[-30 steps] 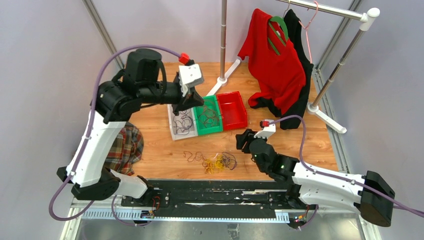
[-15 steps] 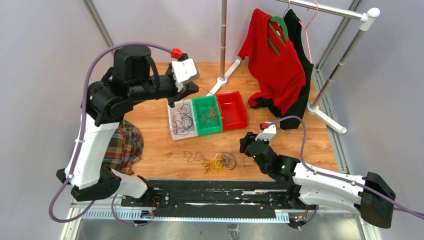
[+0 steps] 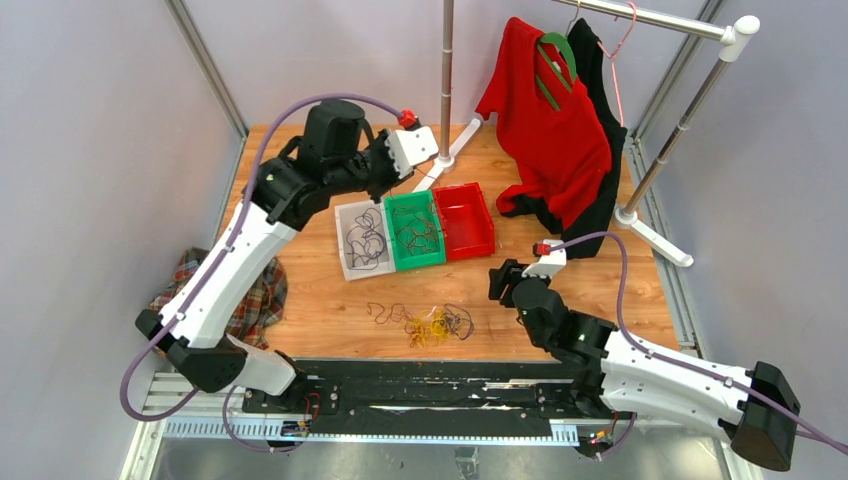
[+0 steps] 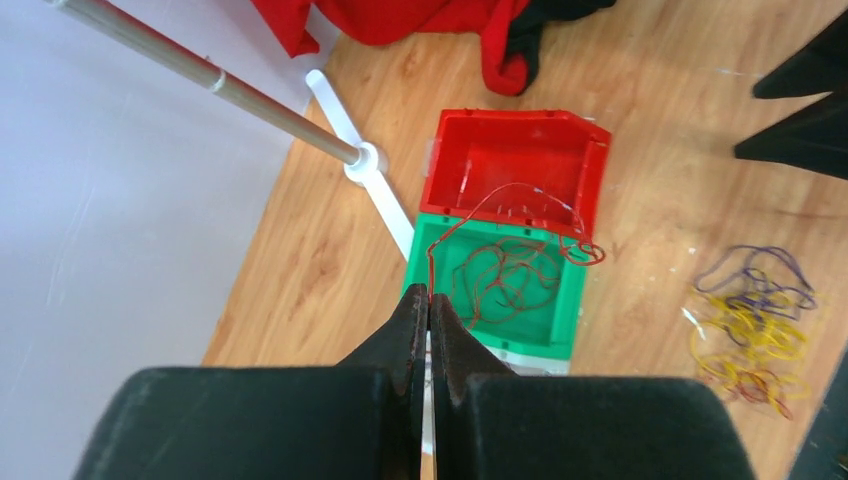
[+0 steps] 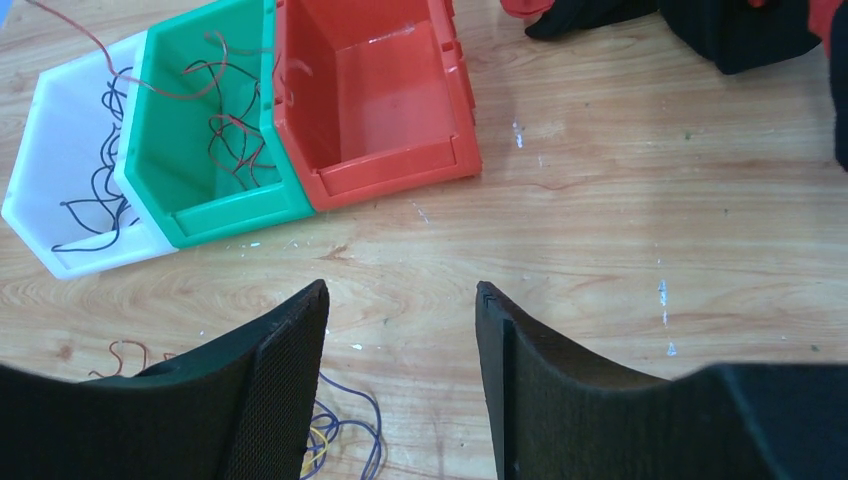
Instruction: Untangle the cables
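Red-brown wire (image 4: 470, 214) pinched in shut left claw (image 4: 429, 310), lowered and swung beyond green bin (image 4: 565, 322) since a second ago, tail trailing into it. Right claw (image 5: 400, 290) agape, empty, nearside of bin. Yellow-purple tangle (image 3: 430, 322) on bench (image 3: 320, 290), nearer still, unsorted.

There are no words, numbers or signs that can be read in any of the views.
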`<action>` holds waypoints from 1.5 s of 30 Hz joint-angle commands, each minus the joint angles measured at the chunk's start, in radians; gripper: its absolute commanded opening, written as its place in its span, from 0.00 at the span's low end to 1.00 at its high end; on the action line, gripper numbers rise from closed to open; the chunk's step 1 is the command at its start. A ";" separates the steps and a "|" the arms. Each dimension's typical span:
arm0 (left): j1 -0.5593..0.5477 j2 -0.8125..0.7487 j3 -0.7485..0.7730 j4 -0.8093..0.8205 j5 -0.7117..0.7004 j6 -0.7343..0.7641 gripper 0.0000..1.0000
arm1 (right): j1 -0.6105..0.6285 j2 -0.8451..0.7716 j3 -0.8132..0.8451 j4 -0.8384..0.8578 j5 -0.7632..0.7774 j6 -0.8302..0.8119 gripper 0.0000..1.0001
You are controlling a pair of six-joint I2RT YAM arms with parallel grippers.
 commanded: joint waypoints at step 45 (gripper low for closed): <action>0.136 0.026 -0.216 0.322 0.105 0.236 0.00 | -0.076 -0.006 0.013 -0.052 -0.017 -0.038 0.52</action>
